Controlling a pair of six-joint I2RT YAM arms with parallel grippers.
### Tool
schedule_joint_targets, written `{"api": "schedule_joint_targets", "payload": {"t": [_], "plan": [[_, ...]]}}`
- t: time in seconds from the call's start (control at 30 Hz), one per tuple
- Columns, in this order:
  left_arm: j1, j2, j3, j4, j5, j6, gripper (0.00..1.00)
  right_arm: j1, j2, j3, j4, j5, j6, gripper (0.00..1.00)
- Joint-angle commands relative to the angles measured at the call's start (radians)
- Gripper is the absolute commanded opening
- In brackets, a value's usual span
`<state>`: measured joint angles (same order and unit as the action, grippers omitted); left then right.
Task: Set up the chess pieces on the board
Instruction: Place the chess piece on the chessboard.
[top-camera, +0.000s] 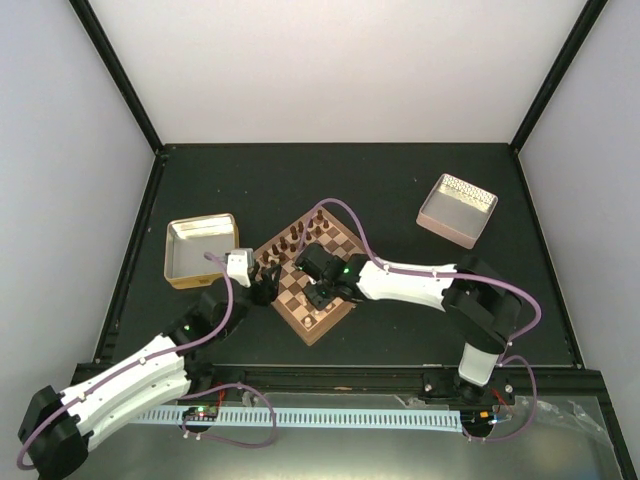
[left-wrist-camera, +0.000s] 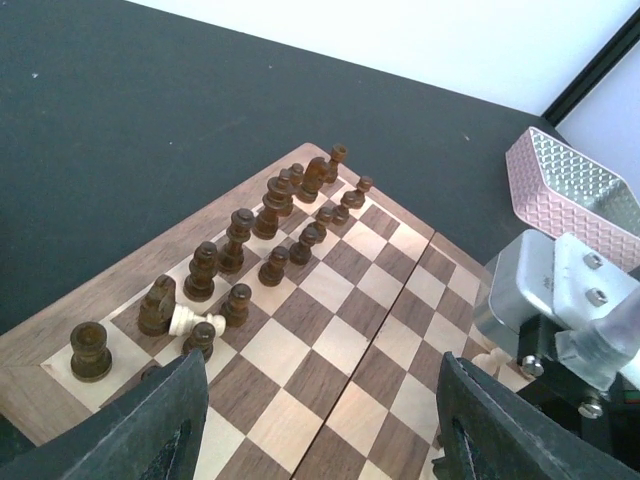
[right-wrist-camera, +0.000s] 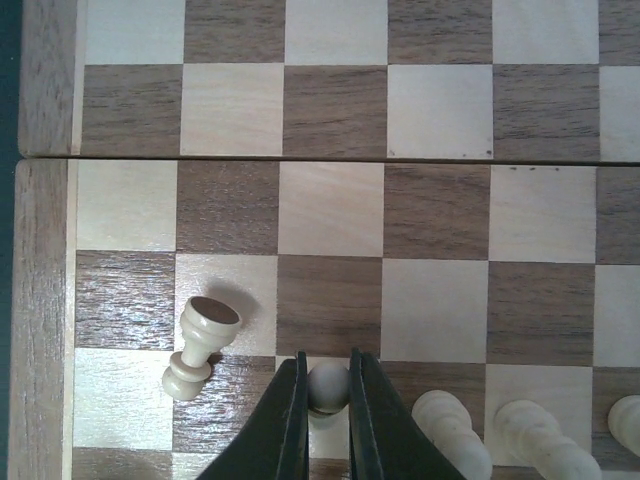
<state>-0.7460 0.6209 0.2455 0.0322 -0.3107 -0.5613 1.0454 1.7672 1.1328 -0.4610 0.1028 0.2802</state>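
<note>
One pale pawn (right-wrist-camera: 328, 388) is pinched by its head in the right gripper (right-wrist-camera: 328, 365), low over the board (right-wrist-camera: 330, 210); lower it upright, centred on its square, releasing without nudging the toppled pawn (right-wrist-camera: 200, 345) just beside. Farther off, the left gripper (left-wrist-camera: 320, 385) hangs spread and empty near the dark men (left-wrist-camera: 270, 225).

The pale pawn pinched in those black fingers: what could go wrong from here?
The right gripper grips the pale pawn only by its round head, so it might slip or tip. A toppled pawn lies beside it and could be knocked. The pale pieces on the other side may be bumped when the jaws open.
</note>
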Motion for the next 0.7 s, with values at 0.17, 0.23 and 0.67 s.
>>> {"api": "schedule_joint_targets", "payload": {"t": [0.17, 0.23, 0.67], "plan": [[0.011, -0.009, -0.007, 0.017, -0.002, -0.005, 0.64, 0.013, 0.005, 0.013, -0.052, 0.033, -0.01, 0.12], [0.011, -0.007, -0.008, 0.017, -0.002, -0.003, 0.64, 0.014, 0.0, 0.015, -0.064, 0.039, 0.001, 0.17], [0.013, -0.003, -0.008, 0.016, -0.002, -0.013, 0.65, 0.013, -0.059, 0.122, -0.118, 0.043, 0.074, 0.37]]}}
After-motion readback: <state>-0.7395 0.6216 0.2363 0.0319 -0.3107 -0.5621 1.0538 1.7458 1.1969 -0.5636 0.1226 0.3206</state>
